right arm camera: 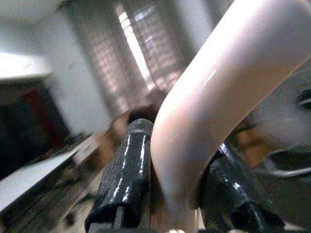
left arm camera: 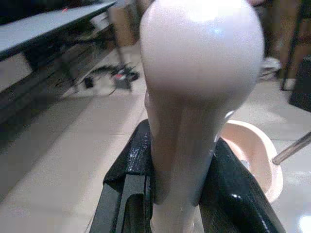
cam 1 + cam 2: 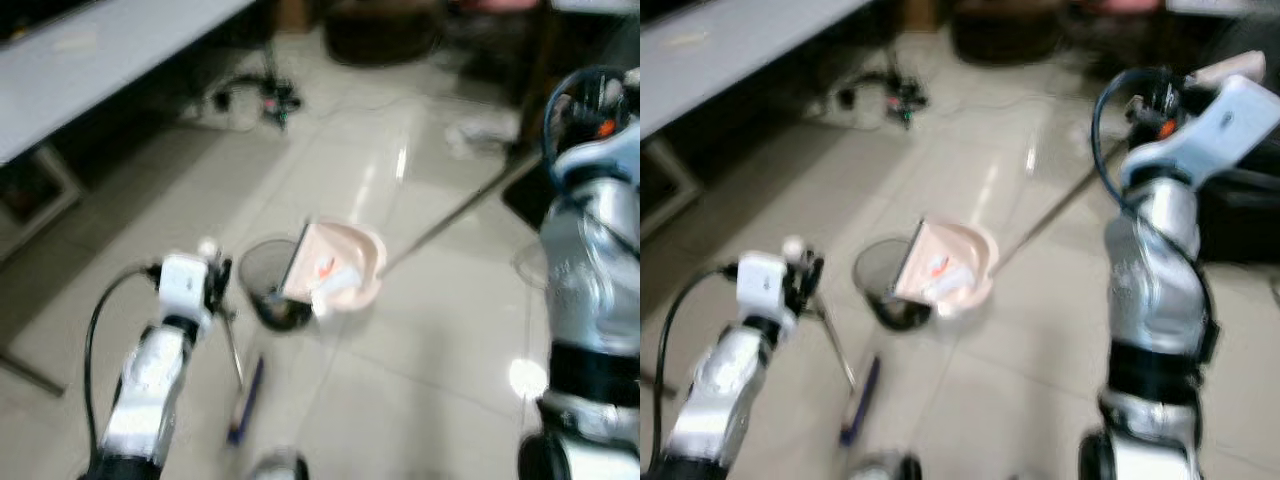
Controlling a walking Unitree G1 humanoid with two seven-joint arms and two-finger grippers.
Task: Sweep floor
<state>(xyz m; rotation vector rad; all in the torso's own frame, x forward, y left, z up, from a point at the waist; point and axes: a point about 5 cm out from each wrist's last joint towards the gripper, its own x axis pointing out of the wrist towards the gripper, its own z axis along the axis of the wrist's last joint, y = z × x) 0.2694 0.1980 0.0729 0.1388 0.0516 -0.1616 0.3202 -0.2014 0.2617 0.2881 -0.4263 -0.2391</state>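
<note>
Now | left tool (image 2: pixel 177 194) clamps glossy rounded pink handle (image 2: pixel 199 73) | dustpan (image 3: pixel 335 265) tilted

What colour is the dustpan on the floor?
The tilted plastic dustpan is pale pink, clearest in the left eye view.

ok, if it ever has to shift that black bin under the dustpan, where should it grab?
Probably the rim of the black bin on the robot's left side, coming from above. The bin stands upright with an open top, and the pink dustpan tips over its right edge, so only the left rim looks free. Blur hides rim detail.
</note>
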